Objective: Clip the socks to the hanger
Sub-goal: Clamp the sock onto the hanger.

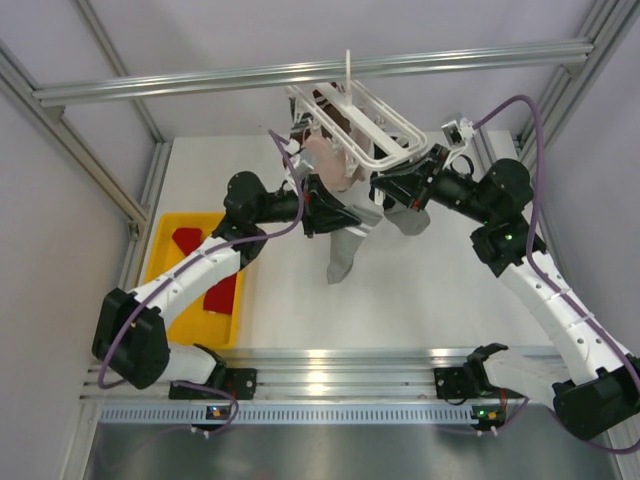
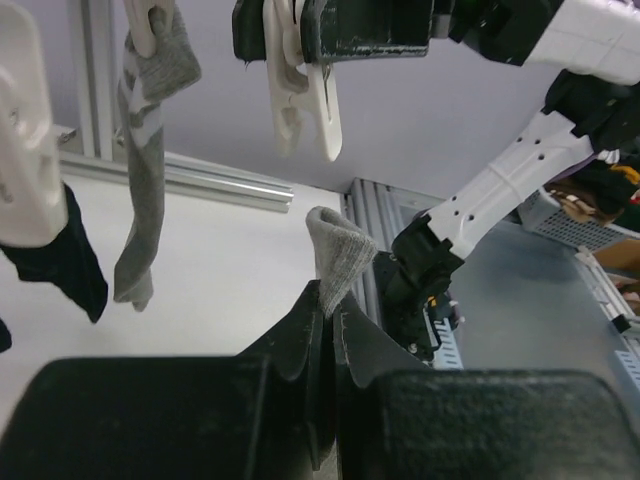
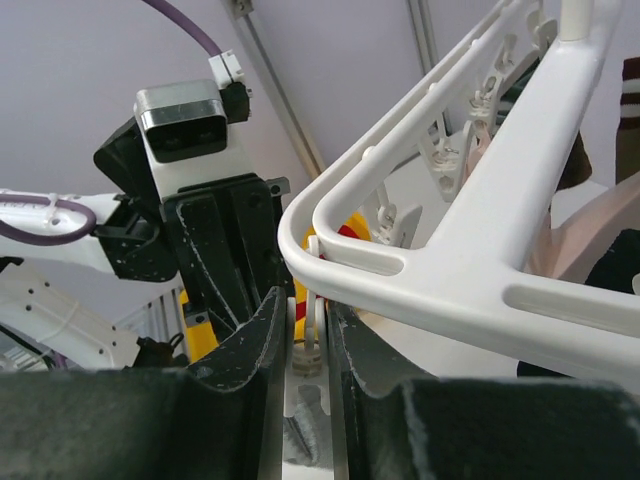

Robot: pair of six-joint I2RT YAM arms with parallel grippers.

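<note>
Left gripper is clenched on a grey sock: the fingers pinch the fabric and one end pokes up above the tips. In the top view the rest of that sock hangs down from the gripper over the tabletop. It sits just below a white peg, close but not touching, so it is not clipped yet. Right gripper is closed on that peg, squeezing it from both sides right under the corner of the hanger. The hanger is a white frame hung by its hook from the overhead rail, tilted, between the two arms at the back of the cell. Several socks are already on its pegs. A second grey sock hangs straight down, a black sock is beside it at the left wrist view's left edge, and a pale pink sock is under the frame. A yellow tray sits on the tabletop at the left, beneath the left arm. It holds two red socks, one at the far end and one nearer. Both are lying flat, well apart from the hanger.
</note>
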